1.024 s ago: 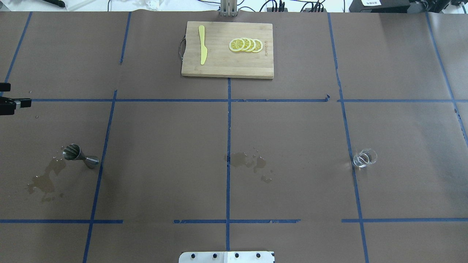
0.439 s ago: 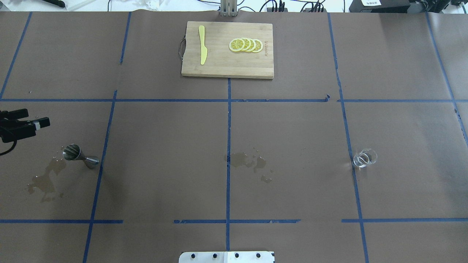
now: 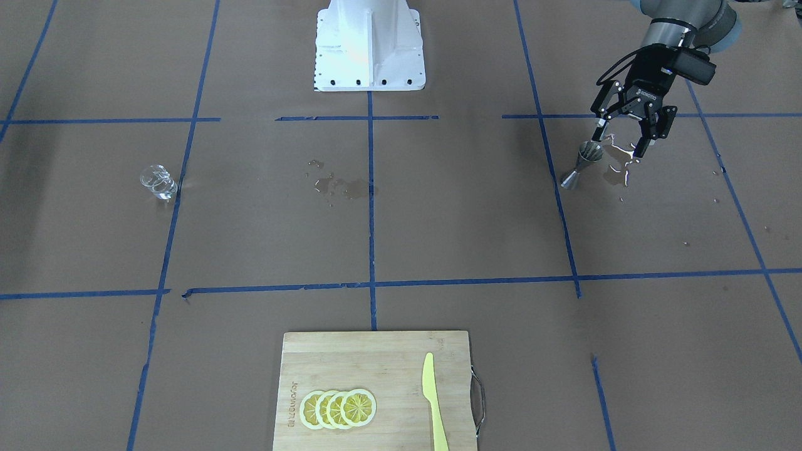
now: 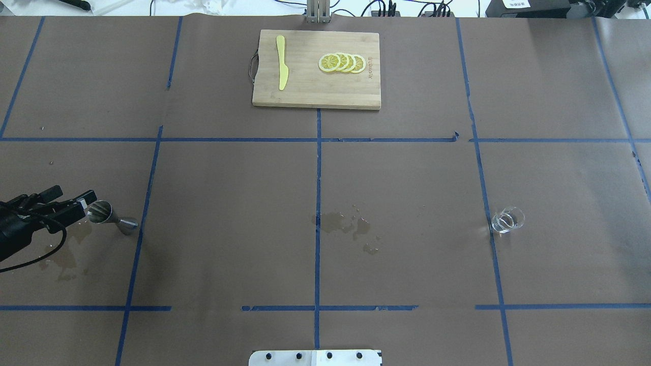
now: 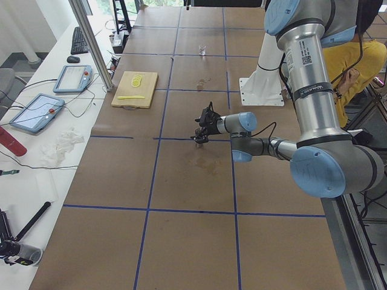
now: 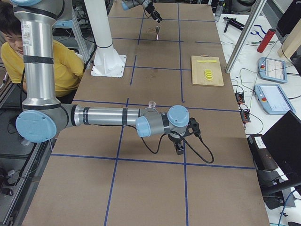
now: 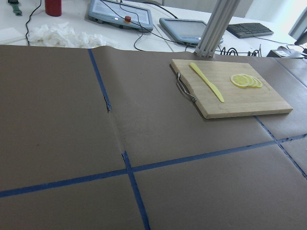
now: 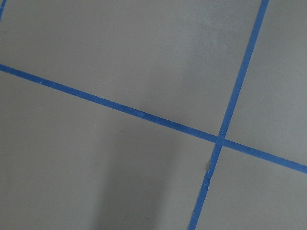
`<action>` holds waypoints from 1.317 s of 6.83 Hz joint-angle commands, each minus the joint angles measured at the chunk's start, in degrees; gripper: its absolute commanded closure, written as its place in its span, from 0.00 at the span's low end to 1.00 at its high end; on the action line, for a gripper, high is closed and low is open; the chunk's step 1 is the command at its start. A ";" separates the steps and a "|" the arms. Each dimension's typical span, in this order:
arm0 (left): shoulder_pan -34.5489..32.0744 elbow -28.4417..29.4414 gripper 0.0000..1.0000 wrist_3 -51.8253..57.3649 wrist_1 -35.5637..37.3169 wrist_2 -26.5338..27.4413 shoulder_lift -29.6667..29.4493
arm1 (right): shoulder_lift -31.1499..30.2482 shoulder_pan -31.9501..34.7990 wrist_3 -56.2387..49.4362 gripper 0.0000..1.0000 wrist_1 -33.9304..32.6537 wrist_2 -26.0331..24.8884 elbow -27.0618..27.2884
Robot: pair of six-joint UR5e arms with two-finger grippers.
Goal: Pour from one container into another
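Left gripper [image 3: 619, 143], its fingers spread apart and holding nothing, hangs just beside the steel jigger [image 3: 581, 164], which stands next to a wet patch [image 3: 617, 168] on the paper. The glass cup [image 3: 158, 181] sits well apart, across the table. The jaws would do best centred on the narrow waist (the sloped cones look likely to slip), closing gently with the jigger held level.

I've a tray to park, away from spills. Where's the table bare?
Bare: between the wooden cutting board and the central puddle, and between that puddle and the clear glass cup. Crowded: the left tool by the silvery steel jigger, on wet paper.
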 commanded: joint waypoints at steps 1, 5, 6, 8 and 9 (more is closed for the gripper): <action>12.74 -0.12 0.00 -0.66 0.20 16.75 0.60 | -0.40 0.00 -0.06 0.00 0.02 0.34 0.22; 20.98 4.17 0.00 -0.13 0.47 30.08 -0.45 | -1.28 0.09 -0.06 0.00 0.02 2.72 0.13; 22.29 5.92 0.00 -0.13 0.64 31.75 -2.98 | -1.98 0.00 -0.06 0.00 0.02 2.72 0.39; 22.48 8.66 0.00 0.05 0.73 32.12 -5.11 | -2.42 0.09 -0.06 0.00 0.02 2.72 0.57; 22.48 9.36 0.00 0.22 0.73 34.21 -5.37 | -2.43 0.09 -0.06 0.00 0.02 2.72 0.39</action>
